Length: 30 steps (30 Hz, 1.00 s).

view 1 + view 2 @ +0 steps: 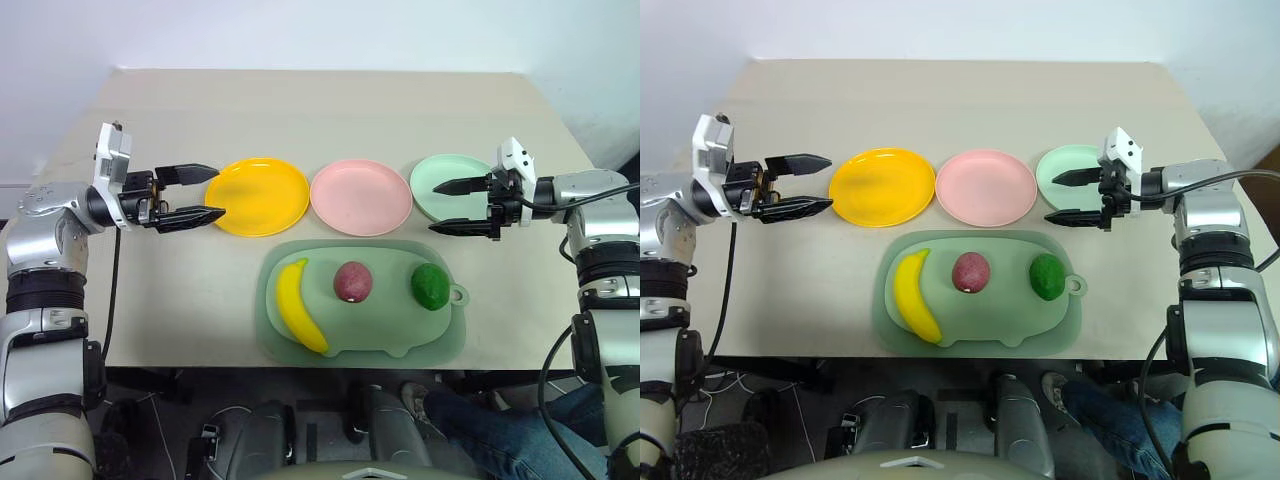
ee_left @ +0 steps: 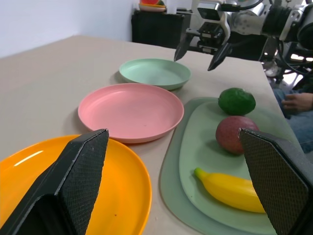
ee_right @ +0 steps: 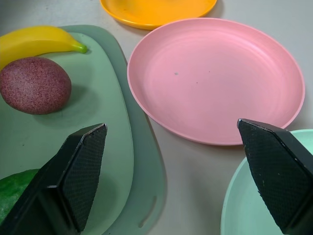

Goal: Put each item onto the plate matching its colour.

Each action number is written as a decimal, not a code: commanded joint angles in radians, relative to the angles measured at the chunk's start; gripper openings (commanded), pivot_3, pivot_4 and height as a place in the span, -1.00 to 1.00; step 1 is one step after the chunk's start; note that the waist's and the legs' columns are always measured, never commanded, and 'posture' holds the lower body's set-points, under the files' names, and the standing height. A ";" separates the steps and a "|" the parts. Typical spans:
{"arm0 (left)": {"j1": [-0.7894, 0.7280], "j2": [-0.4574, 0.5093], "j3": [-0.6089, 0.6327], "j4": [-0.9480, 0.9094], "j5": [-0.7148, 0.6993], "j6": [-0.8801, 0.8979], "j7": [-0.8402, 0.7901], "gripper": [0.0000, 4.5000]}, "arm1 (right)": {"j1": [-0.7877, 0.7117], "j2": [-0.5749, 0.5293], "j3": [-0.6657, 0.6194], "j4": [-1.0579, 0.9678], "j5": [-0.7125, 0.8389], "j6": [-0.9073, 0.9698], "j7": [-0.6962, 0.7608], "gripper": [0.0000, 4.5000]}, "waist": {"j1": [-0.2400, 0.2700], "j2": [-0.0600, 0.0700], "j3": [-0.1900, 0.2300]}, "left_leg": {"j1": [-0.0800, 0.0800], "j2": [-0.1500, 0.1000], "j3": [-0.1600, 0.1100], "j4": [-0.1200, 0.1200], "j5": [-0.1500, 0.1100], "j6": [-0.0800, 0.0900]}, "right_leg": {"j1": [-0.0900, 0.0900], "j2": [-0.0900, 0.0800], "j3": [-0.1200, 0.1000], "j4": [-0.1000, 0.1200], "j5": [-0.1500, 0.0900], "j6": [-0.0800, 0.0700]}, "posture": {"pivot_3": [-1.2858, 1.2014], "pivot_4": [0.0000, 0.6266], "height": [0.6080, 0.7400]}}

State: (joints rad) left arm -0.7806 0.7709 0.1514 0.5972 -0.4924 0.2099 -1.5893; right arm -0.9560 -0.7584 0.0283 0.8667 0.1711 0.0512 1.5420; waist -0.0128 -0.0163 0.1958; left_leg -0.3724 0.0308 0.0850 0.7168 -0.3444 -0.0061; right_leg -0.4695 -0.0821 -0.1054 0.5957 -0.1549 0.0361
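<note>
You have three plates in a row across the table: the yellow-orange plate on the left, the pink plate in the middle, the mint green plate on the right. Just in front of them lies the pale green pig-shaped mat, and all three fruits sit on it: the banana at its left end, the reddish-purple fruit in the centre, the dark green fruit on the right. Each fruit lies roughly in front of the plate of its colour, apart from the others.

Your left end effector hangs just beside the yellow-orange plate's left edge, fingers spread wide, holding nothing. Your right end effector hovers over the mint green plate's near right rim, also wide and empty.

A person's hand and jeans-clad leg show at the table's near right side.
</note>
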 commanded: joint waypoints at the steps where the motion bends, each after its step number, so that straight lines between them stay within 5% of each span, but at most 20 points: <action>1: -0.009 -0.001 0.030 -0.010 -0.026 0.007 -0.015 0.98 | -0.034 -0.022 -0.027 -0.012 0.010 -0.002 0.004 1.00 | 0.000 0.000 0.000 | 0.000 0.000 0.000 0.000 0.000 0.000 | 0.000 0.000 0.000 0.000 0.000 0.000 | 0.03 -0.52 1.00; 17: -0.023 -0.022 0.011 -0.022 -0.022 0.002 -0.024 0.98 | -0.058 -0.009 -0.025 -0.006 0.015 0.058 -0.010 1.00 | 0.001 0.000 0.000 | 0.000 0.000 0.000 0.000 0.000 0.000 | 0.000 0.000 0.000 0.000 0.000 0.000 | 0.03 -0.52 1.00; 30: -0.055 -0.054 -0.025 -0.005 -0.003 -0.009 -0.025 0.98 | 0.127 -0.006 -0.057 -0.310 0.139 0.256 -0.008 1.00 | 0.003 0.000 0.000 | 0.000 0.000 -0.001 0.001 0.000 0.000 | 0.000 0.000 0.000 0.000 0.000 0.000 | 0.03 -0.52 1.00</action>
State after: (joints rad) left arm -0.7971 0.7067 0.1276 0.5925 -0.4905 0.2135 -1.6106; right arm -0.8436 -0.7538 -0.0026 0.6456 0.2697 0.2855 1.5203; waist -0.0102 -0.0163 0.1958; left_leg -0.3727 0.0307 0.0845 0.7178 -0.3444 -0.0061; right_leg -0.4694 -0.0822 -0.1054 0.5961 -0.1548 0.0361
